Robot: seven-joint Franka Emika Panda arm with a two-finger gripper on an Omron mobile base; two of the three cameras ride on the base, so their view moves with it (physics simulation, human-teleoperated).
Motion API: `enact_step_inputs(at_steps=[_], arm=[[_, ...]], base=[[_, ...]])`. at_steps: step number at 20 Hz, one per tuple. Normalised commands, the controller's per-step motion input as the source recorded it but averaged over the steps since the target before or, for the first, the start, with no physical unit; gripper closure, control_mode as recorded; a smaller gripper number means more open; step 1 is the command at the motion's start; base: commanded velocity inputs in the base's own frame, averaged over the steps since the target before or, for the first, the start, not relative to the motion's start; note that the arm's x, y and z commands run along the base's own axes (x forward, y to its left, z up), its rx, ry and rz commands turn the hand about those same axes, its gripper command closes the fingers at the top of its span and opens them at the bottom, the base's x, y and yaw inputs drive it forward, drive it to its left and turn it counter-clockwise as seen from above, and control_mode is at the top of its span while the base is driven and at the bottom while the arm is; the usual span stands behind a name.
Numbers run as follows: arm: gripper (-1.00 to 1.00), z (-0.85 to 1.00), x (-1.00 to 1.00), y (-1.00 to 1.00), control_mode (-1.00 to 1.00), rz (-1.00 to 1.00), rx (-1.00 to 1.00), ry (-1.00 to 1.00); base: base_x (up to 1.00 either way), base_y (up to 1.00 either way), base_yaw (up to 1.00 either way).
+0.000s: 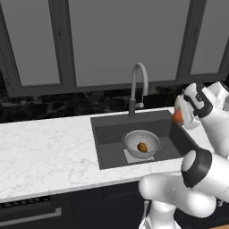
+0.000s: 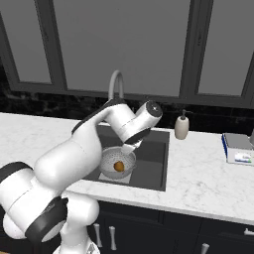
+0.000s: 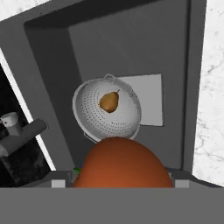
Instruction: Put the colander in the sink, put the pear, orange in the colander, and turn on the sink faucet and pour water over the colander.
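The pale perforated colander (image 1: 142, 142) (image 2: 118, 161) (image 3: 92, 118) stands in the dark sink (image 1: 112, 134) (image 2: 155, 158) (image 3: 131, 43), on its lighter square patch. Inside the colander lies the olive-brown pear (image 1: 142, 147) (image 2: 119, 166) (image 3: 109, 101). My gripper (image 1: 180, 117) (image 3: 120, 181) hovers above the sink's right part, shut on the orange (image 1: 177, 116) (image 3: 120, 162). In the hand view the orange hangs over the colander's near rim. The arched faucet (image 1: 139, 80) (image 2: 115, 83) rises behind the basin; no water runs from it.
White marble counter (image 1: 44, 147) (image 2: 208, 173) lies on both sides of the sink. A beige soap dispenser (image 2: 181, 127) stands at the sink's back right, and a flat white-and-blue box (image 2: 239, 148) farther right. Dark windows close the back.
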Motion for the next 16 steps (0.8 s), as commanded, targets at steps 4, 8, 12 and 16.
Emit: enact_step_inputs(at_steps=[4,8,12,16], arm=[[1.00,-0.63,0.17,0.00,-1.00,0.13,0.00,0.00],[1.00,-0.62,0.12,0.03,-1.00,0.11,0.00,0.00],[1.00,-0.52,0.04,0.27,-1.00,0.08,0.00,0.00],[1.00,-0.38,0.03,0.49,-1.00,0.03,0.00,0.00]], base=[[0.00,0.00,0.00],[0.00,0.00,0.00],[0.00,0.00,0.00],[0.00,0.00,0.00]])
